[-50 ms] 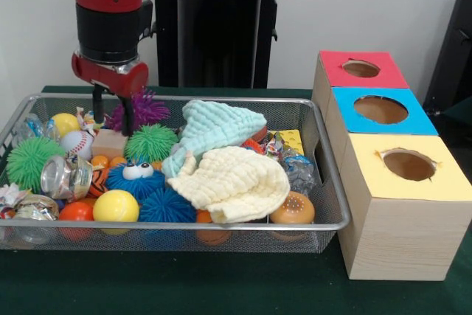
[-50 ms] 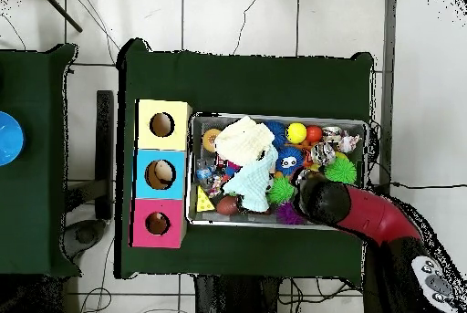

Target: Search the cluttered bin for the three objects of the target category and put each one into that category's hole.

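- Wire-mesh bin (image 1: 324,182) is sitting on the green worktop (image 1: 221,285), crowded with toys and cloths.
- Two black fingers (image 1: 97,105) of the hand (image 1: 112,114) are hanging apart over the bin's far left part, gripping nothing, their tips dipping among the toys by a tan block (image 1: 109,142).
- Just beside the fingers, a purple spiky ball (image 1: 144,108) and a green spiky ball (image 1: 151,142) are lying.
- A blue fuzzy toy with eyes (image 1: 136,176), a yellow ball (image 1: 116,206), an orange ball (image 1: 75,212), a baseball (image 1: 76,144) and a crushed can (image 1: 65,177) are filling the left side.
- A mint cloth (image 1: 217,127) and a cream cloth (image 1: 232,182) are lying mid-bin, the cream one nearer the front rim.
- Three boxes are standing in a row just right of the bin: red (image 1: 361,69), blue (image 1: 381,111) and yellow (image 1: 409,167), each with a round hole on top.
- From overhead, the red arm (image 2: 374,218) is reaching over the bin's edge.
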Controlling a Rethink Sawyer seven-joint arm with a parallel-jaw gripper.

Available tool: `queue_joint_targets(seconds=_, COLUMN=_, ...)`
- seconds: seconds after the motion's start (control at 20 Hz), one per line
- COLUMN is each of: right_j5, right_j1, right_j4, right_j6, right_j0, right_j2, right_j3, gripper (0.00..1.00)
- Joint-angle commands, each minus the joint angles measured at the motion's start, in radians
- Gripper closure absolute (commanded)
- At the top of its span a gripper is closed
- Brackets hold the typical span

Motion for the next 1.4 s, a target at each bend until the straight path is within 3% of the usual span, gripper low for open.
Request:
queue_joint_targets(seconds=0.05, right_j5=-0.094, right_j1=0.09, right_j4=-0.046, right_j6=0.042, right_j0=0.013, right_j2=0.069, right_j3=-0.07, gripper=0.0)
queue_joint_targets(seconds=0.3, right_j5=-0.115, right_j1=0.11, right_j4=-0.039, right_j6=0.047, right_j0=0.003, right_j2=0.073, right_j3=-0.071, gripper=0.0)
queue_joint_targets(seconds=1.1, right_j5=-0.05, right_j1=0.122, right_j4=0.004, right_j6=0.001, right_j0=-0.119, right_j2=0.173, right_j3=-0.1, gripper=0.0)
queue_joint_targets(seconds=1.4, right_j5=-0.08, right_j1=0.137, right_j4=-0.002, right_j6=0.019, right_j0=-0.137, right_j2=0.187, right_j3=-0.111, gripper=0.0)
